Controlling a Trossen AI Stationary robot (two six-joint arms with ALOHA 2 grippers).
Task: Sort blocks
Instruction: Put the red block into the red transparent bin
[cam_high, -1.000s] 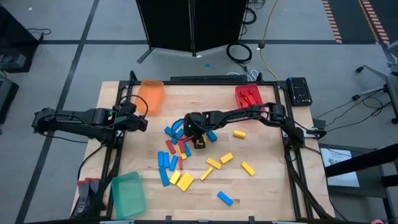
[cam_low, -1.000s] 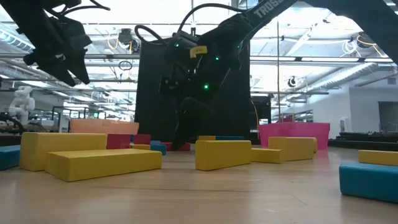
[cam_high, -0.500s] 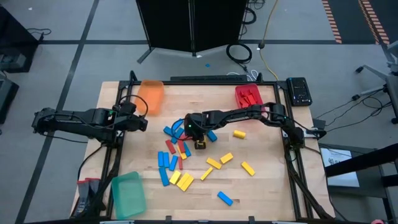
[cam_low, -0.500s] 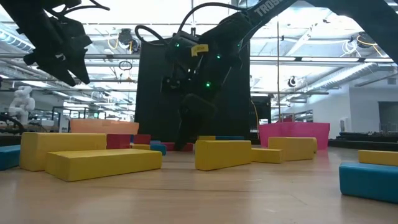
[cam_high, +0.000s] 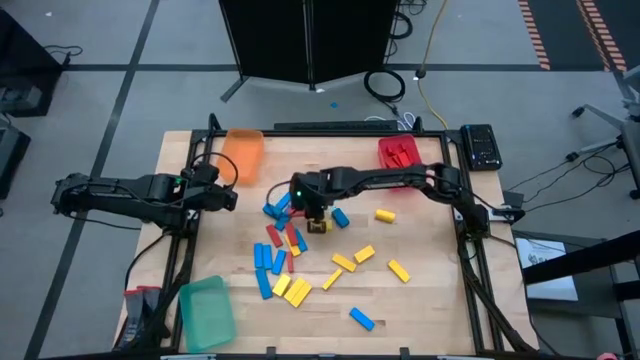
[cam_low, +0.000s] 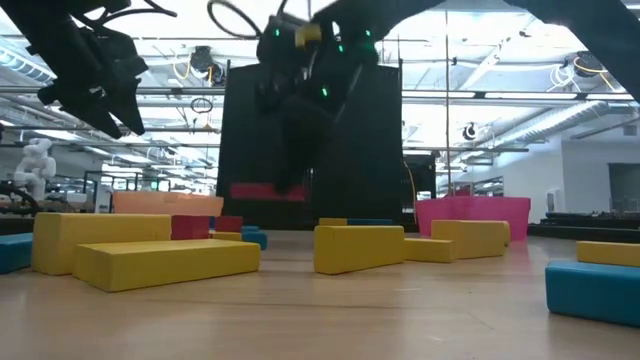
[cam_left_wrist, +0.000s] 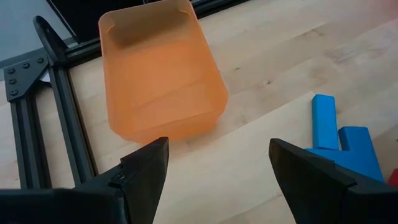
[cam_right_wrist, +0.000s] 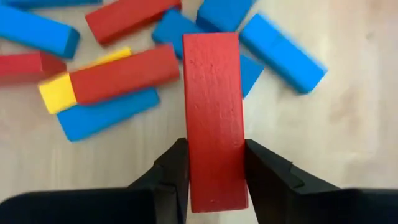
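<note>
We note the left gripper (cam_high: 228, 198) near the counter's (cam_high: 430, 300) left edge, jaws spread wide and empty, facing the orange tray (cam_high: 242, 155) at the far edge, which appears empty. The green tray (cam_high: 207, 311) at the near left corner also looks empty. The loose blocks (cam_high: 290, 262) lie mid-counter. The right gripper (cam_high: 315, 214) hangs above them, jaws clamped near one end of a red block (cam_right_wrist: 213, 121) lifted clear of the counter. We judge the blocks light, rigid and smooth; grip the long flat sides. The red tray (cam_high: 399, 155), far right, holds red blocks.
</note>
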